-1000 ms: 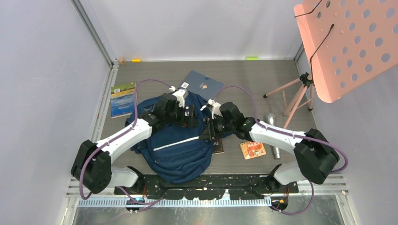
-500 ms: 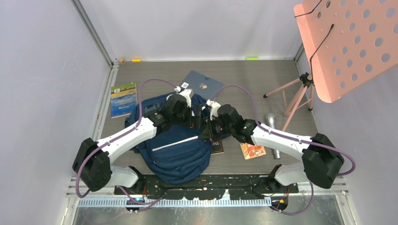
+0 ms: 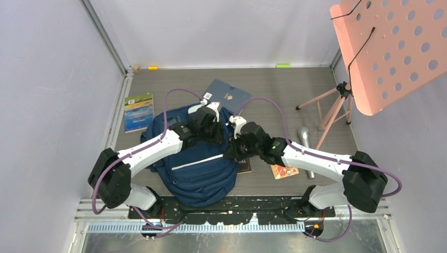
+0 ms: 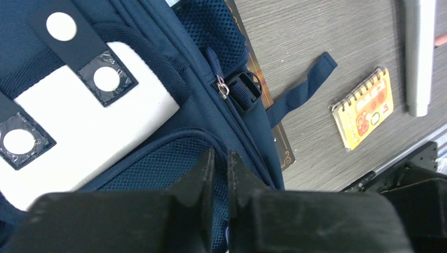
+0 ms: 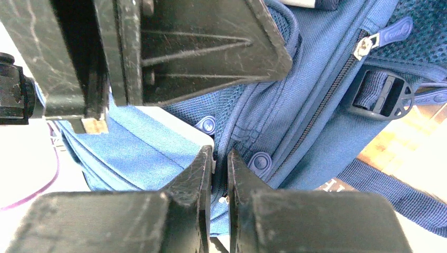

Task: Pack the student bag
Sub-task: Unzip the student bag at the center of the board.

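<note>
The student bag, navy with a pale stripe, lies flat in front of the arm bases. In the left wrist view its white patch and a zip pull show. My left gripper sits at the bag's upper right edge, and its jaws are nearly shut just above the mesh and piped seam there. My right gripper is close beside it on the bag's right side. Its jaws are nearly together on a fold of blue fabric by the zip line.
A green and blue book lies left of the bag, a navy notebook behind it, and a dark book partly under its right edge. An orange notepad and silver cylinder lie right. A pink music stand overhangs the right corner.
The left jaws went from wide open to nearly shut just above the bag's edge. The left gripper has drawn in slightly toward the bag's upper right, the right one barely moving.
</note>
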`<act>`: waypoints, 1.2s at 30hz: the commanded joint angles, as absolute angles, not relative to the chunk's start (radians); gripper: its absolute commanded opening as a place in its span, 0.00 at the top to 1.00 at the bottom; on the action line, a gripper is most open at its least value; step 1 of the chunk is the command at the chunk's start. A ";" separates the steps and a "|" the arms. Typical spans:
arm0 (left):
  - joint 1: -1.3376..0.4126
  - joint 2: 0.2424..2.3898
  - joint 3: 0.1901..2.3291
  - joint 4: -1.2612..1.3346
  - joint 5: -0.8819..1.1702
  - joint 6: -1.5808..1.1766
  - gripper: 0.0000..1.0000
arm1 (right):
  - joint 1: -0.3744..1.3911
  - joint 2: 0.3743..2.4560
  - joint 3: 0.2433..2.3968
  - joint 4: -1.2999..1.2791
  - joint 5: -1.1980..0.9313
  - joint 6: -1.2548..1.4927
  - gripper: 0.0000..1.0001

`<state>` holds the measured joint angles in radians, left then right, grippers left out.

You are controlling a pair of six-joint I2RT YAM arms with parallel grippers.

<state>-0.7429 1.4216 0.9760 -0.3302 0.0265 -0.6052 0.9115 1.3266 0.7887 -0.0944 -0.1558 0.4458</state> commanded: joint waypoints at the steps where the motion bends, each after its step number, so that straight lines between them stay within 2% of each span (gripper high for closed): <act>1: -0.741 1.367 0.967 -0.333 -0.022 -0.586 1.00 | 0.944 1.217 0.858 -0.031 -0.110 0.411 0.99; 5: -0.741 1.301 0.977 -0.271 -0.030 -0.560 1.00 | 1.004 1.194 0.935 -0.107 0.066 0.377 0.99; 11: -0.708 1.299 1.157 -0.373 0.040 -0.453 1.00 | 1.053 1.246 1.109 -0.198 0.154 0.376 0.99; 13: -0.681 1.295 1.175 -0.391 0.061 -0.417 1.00 | 1.055 1.266 1.144 -0.214 0.154 0.379 0.90; 14: -0.664 1.295 1.177 -0.401 0.074 -0.403 1.00 | 1.055 1.271 1.148 -0.213 0.152 0.378 0.82; 18: -0.590 1.275 1.136 -0.401 0.174 -0.379 1.00 | 1.051 1.277 1.117 -0.211 0.134 0.351 0.59; 19: -0.573 1.265 1.121 -0.393 0.202 -0.378 1.00 | 1.048 1.273 1.100 -0.213 0.099 0.345 0.51; 23: -0.530 1.240 1.095 -0.385 0.319 -0.338 1.00 | 1.005 1.270 1.087 -0.262 -0.156 0.300 0.37; 24: -0.523 1.241 1.099 -0.393 0.340 -0.330 1.00 | 0.992 1.277 1.088 -0.281 -0.251 0.279 0.36; 26: -0.510 1.241 1.109 -0.412 0.378 -0.314 1.00 | 0.984 1.284 1.090 -0.303 -0.296 0.248 0.35; 36: -0.454 1.270 1.198 -0.542 0.499 -0.263 1.00 | 0.913 1.241 0.956 -0.093 -0.216 0.055 0.27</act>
